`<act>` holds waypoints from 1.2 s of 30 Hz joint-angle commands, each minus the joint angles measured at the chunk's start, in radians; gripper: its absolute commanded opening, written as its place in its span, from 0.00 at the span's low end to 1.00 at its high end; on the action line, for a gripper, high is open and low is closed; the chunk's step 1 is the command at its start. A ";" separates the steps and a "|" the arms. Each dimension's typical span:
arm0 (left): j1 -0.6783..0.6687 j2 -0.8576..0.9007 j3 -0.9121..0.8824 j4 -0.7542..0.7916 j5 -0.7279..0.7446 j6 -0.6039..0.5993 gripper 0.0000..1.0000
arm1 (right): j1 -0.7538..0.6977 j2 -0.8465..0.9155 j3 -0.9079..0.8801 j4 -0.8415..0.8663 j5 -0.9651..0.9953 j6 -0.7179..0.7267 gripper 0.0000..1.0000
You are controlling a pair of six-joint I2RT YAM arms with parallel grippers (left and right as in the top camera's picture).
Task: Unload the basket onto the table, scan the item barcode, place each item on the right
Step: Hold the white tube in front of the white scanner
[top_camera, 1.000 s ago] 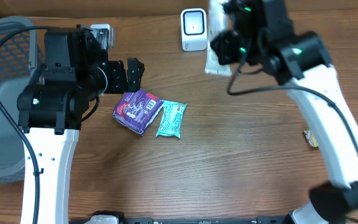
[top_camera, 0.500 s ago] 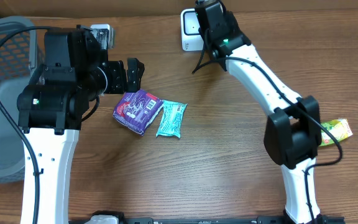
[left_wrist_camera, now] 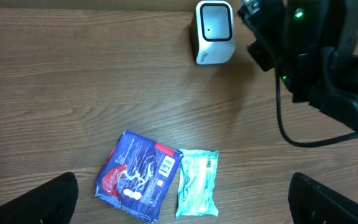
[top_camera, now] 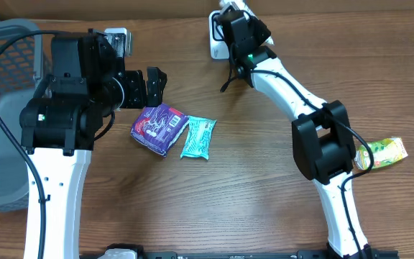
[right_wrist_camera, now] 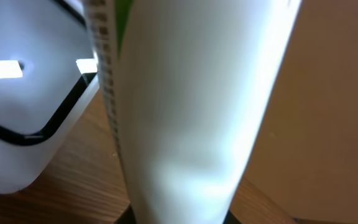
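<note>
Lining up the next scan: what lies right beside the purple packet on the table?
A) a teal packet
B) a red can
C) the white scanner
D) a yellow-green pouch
A: in the overhead view the teal packet lies right alongside the purple packet.

Wooden table (top_camera: 250, 180): purple packet (top_camera: 158, 127) beside teal packet (top_camera: 197, 137); white scanner (left_wrist_camera: 214, 32); green-yellow pouch (top_camera: 383, 152).
</note>
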 commanded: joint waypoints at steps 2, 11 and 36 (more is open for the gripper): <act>0.004 0.003 0.013 0.003 -0.006 -0.014 1.00 | 0.019 0.019 0.024 0.043 0.016 -0.024 0.04; 0.004 0.003 0.013 0.003 -0.006 -0.014 1.00 | 0.020 0.052 0.024 0.050 0.042 -0.075 0.04; 0.004 0.003 0.013 0.003 -0.006 -0.014 1.00 | 0.100 -0.120 0.024 -0.119 0.135 0.147 0.04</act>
